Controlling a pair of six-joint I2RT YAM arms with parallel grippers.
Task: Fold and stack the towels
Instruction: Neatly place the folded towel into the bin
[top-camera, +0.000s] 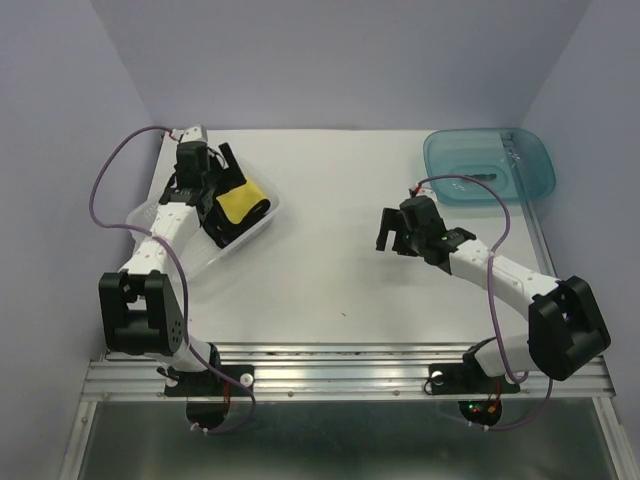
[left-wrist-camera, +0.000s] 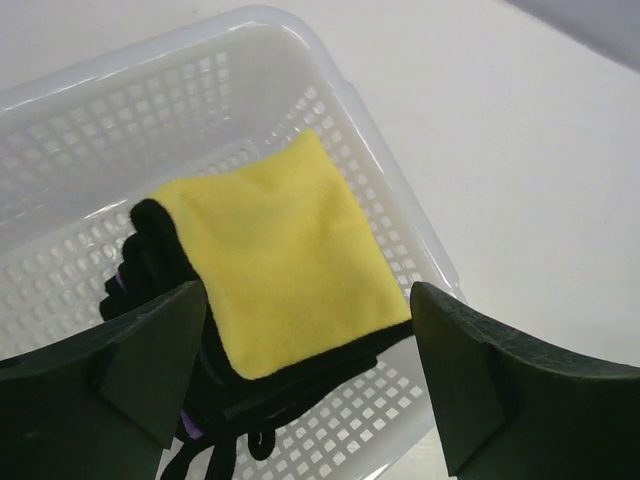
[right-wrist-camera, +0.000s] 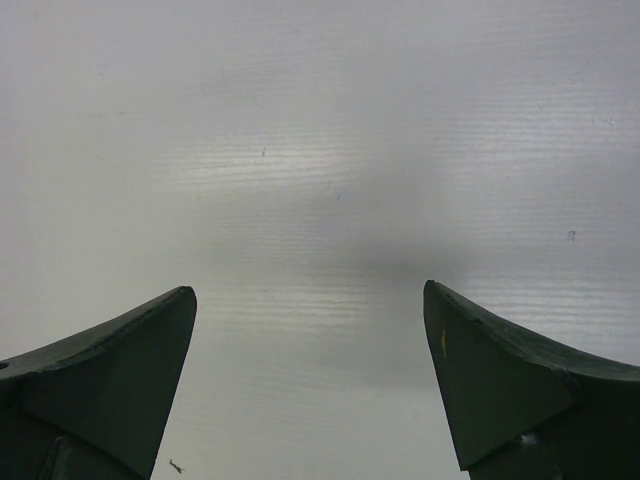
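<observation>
A folded yellow towel (left-wrist-camera: 285, 250) with black edging lies on top of a pile of towels in the clear plastic tray (left-wrist-camera: 390, 140). A bit of purple towel (left-wrist-camera: 186, 428) shows under the black layers. In the top view the yellow towel (top-camera: 243, 198) sits in the tray (top-camera: 266, 224) at the back left. My left gripper (left-wrist-camera: 308, 300) is open and hovers just above the pile, touching nothing. My right gripper (top-camera: 392, 240) is open and empty over bare table right of centre; its wrist view shows only its fingertips (right-wrist-camera: 150, 340) and the table. No blue towel shows.
A teal translucent tub (top-camera: 490, 165) stands at the back right corner. Purple walls close in the table on the left, back and right. The metal rail with the arm bases (top-camera: 340, 375) runs along the near edge.
</observation>
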